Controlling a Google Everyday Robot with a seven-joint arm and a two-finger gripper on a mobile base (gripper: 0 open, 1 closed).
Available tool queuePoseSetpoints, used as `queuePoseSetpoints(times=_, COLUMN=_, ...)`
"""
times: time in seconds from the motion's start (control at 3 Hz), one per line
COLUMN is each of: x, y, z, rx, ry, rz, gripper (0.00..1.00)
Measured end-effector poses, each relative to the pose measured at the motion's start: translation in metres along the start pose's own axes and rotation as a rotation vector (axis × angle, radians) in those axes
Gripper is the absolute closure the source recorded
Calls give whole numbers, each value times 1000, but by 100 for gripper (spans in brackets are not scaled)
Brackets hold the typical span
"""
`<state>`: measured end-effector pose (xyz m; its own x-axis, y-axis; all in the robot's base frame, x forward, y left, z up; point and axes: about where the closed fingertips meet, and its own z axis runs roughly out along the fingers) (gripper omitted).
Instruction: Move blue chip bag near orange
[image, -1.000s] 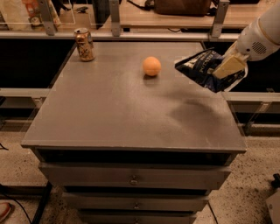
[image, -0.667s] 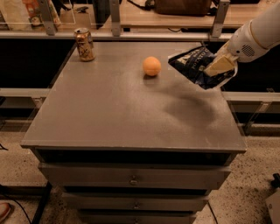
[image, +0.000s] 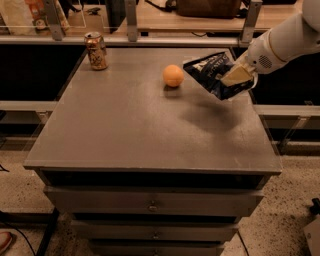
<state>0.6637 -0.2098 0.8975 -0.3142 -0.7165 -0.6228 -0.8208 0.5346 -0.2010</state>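
Camera view, the only one. We log the gripper (image: 238, 76) over the right rear part of the grey cabinet top (image: 125, 130), at the end of the white arm (image: 285, 42) that reaches in from the upper right. Its tan fingers (image: 236, 75) are opening at the right side of the blue chip bag (image: 211, 74). The bag hangs tilted above the surface and does not touch it; its shadow lies on the top below and slightly forward of it. The orange (image: 173, 76) rests on the top just to the left of the bag, and a narrow gap shows between the two. A gold-brown drink can (image: 96, 50) stands upright at the far left rear corner, well apart from both.

Step in hand, as we judge it: the release, with the bag lifted and close to its goal. The next move calls for a short lowering so that the bag settles on the top beside the orange while the fingers go on parting. The left edge of the bag must stay clear of the fruit, since a nudge could set it rolling.

Against the frame from a second ago: the bag and the gripper now sit further left, and the gap to the orange is clearly smaller. The orange and the can hold their places.
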Motion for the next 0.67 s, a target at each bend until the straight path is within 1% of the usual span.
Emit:
queuePoseSetpoints(times=0.33, x=-1, y=0, z=13, rx=-4, ry=6, rz=11, gripper=38)
queuePoseSetpoints(times=0.67, x=-1, y=1, z=22, rx=-23, ry=3, rz=14, gripper=15)
